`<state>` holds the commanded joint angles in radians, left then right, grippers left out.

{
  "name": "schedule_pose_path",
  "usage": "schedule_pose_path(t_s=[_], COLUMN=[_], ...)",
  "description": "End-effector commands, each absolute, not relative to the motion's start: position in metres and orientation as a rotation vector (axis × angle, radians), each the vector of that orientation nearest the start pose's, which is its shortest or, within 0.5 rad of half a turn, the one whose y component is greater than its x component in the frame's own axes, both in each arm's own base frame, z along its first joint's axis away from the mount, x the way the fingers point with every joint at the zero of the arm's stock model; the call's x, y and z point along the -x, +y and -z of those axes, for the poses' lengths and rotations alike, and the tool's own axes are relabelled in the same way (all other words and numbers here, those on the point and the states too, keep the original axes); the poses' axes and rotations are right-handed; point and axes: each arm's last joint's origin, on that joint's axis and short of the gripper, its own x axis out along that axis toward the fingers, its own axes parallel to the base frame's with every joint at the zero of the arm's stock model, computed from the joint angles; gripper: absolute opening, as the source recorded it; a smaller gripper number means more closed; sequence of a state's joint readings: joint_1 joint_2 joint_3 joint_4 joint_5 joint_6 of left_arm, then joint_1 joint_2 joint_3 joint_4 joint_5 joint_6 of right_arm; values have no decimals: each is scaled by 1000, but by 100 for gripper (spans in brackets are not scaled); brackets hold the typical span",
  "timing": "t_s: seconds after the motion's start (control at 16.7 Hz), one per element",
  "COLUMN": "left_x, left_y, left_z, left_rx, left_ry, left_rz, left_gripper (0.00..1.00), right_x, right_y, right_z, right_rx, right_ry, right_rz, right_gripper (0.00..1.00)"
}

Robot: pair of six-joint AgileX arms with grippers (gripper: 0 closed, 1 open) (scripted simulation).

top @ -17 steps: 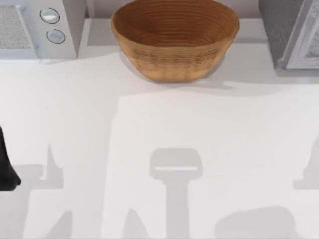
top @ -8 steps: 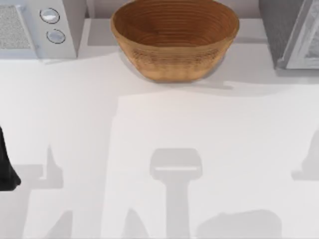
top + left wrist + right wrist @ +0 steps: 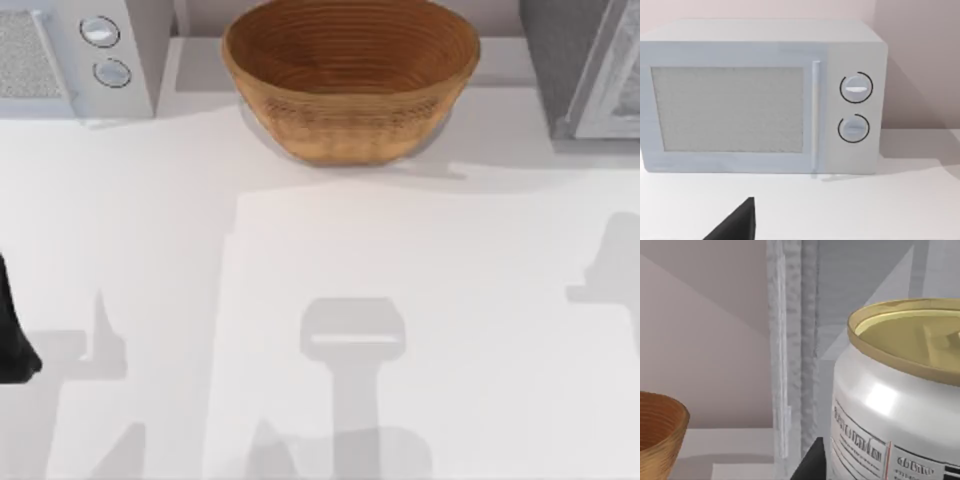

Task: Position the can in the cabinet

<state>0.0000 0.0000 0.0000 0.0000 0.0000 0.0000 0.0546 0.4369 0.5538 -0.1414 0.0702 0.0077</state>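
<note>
Shadows on table (image 3: 320,250) at right have shifted since earlier frame. Left arm (image 3: 12,330) parked at left edge, pincer state cannot tell. Microwave (image 3: 75,55) back left, wicker basket (image 3: 350,80) back centre, cabinet (image 3: 585,65) back right. Right wrist view: can (image 3: 895,405) close up, gold top showing, grey cabinet frame just behind; grip on it unclear.

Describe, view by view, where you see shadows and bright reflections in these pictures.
Top view: grey arm-shaped shadows lie across the table, and the basket casts one beside it. Right wrist view: a bright highlight sits on the can. Left wrist view: the microwave shades the wall behind it.
</note>
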Motion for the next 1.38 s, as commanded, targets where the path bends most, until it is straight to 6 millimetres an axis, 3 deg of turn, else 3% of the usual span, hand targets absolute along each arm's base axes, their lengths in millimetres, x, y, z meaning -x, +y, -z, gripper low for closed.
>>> schedule_pose_path(t_s=[0.66,1.2,1.38], left_x=[-106,-106,-106], left_y=[-1,-1,-1], left_z=[-160,-160,-160], left_rx=[0,0,0], left_ry=[0,0,0], left_rz=[0,0,0], left_gripper=[100,100,100], right_x=[-169,-231,-250], right_y=[18,38,45], right_z=[-420,-491,-506], right_rx=[5,-1,0], right_ry=[-1,3,2], right_rz=[4,-4,-1], right_gripper=[0,0,0])
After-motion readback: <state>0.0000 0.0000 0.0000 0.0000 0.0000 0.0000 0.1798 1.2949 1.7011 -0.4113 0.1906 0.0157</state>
